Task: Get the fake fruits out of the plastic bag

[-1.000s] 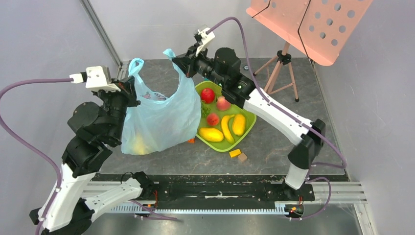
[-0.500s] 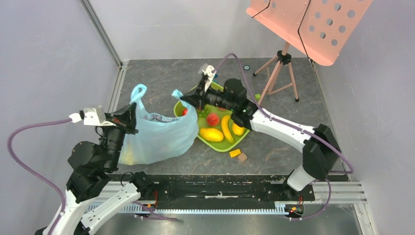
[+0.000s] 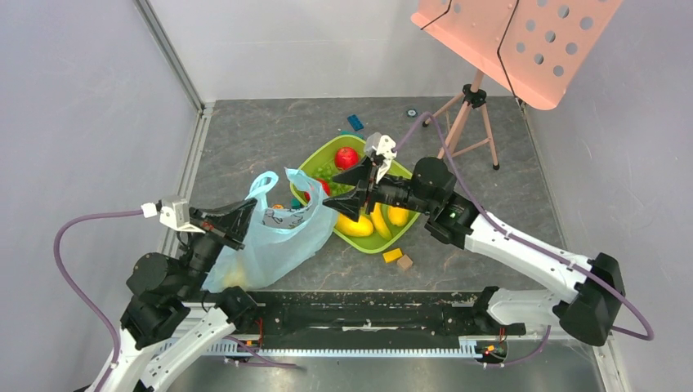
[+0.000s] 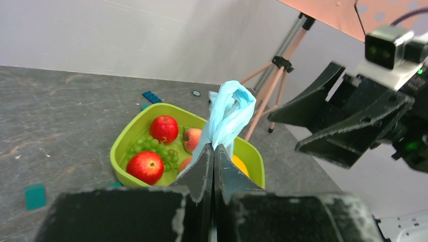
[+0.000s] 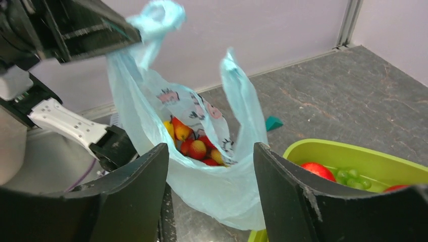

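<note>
With the left gripper pinched shut on a handle of the bag, and the right gripper wide open and empty just short of its mouth, I'd close the right one on the other handle, standing free between its fingers.

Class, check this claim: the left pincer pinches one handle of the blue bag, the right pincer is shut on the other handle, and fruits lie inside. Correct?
No. The right wrist view shows the right pincer open, the other handle standing free ahead of it. The left pincer pinches one handle of the plastic bag, and fake fruits lie inside.
</note>
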Motion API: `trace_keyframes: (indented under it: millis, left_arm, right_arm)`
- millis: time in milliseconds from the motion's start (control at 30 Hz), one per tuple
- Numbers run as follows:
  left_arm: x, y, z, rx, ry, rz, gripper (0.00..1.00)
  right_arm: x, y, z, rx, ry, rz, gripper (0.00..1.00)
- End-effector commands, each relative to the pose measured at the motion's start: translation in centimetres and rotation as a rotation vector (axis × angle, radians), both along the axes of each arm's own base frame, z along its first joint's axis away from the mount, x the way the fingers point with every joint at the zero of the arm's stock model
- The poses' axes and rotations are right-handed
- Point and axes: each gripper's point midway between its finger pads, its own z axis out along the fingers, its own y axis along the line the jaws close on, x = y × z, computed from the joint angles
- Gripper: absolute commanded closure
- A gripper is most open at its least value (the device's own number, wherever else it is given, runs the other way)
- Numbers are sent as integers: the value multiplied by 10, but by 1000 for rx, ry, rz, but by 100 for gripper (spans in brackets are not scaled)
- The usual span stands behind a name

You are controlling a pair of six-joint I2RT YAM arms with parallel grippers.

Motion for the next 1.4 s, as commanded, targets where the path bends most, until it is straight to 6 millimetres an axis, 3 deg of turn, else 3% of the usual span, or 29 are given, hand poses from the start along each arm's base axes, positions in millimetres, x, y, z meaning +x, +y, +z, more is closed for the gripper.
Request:
trace_keyframes:
  millis: [0,167,333,567,667,900,1133,1367]
  left_arm:
    - [-14,-15,15,-61,-20,-114,98]
    - [-21,-22,20,-68,-46,-171,98]
    - [-25,-26,18,-78,-54,-202,98]
    - [-31,-27,14,-98,-57,-232,98]
    - [-32,-28,7,-96,-49,-239,98]
    - [-38,-27,2,-111,-57,-256,98]
    - [-44,-28,11,-116,-80,-283,98]
    - [-50,-34,17,-110,-97,-328,98]
  right_arm:
    - [-9,0,35,-48,-19,-44,42]
    - [-35,26,31,-88,45,11,81]
    - [-44,55,7,-109,136,17,97]
    - [-32,81,-31,-120,222,-16,100]
    - [-36,91,-42,-132,250,13,100]
    - [-34,100,-80,-191,291,2,100]
    - [-51,121,-99,-203,340,78,100]
    - [-57,151,-119,-228,373,116,93]
